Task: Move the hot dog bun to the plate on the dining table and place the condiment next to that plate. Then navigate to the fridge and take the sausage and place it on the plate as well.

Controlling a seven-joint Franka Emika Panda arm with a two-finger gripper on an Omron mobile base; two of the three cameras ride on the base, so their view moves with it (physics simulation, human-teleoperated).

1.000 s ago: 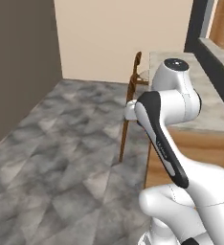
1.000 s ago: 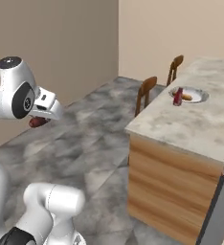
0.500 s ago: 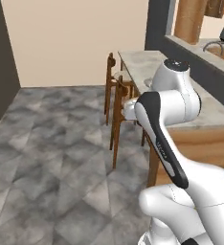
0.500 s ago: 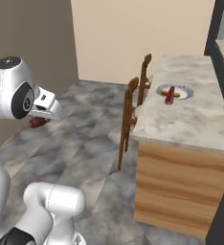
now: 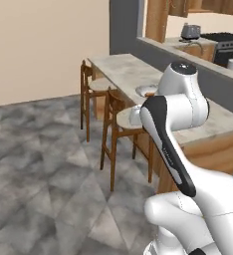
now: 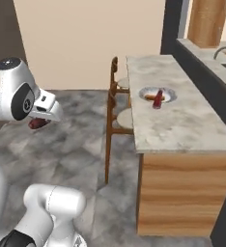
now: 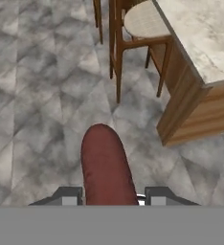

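Sausage in the gripper, base swinging round toward the desk

Left base view: the desk (image 5: 123,69) now sits further left and more in view than a second ago, plate (image 5: 146,90) beyond the arm. Right base view: the gripper (image 6: 41,119) is clamped on the sausage (image 6: 36,123); the plate (image 6: 157,94), with the condiment (image 6: 158,98) touching it, lies well off to its right. Hand view: sausage (image 7: 106,167) between the fingers, desk ahead-right; likely only the approach and drop remain.
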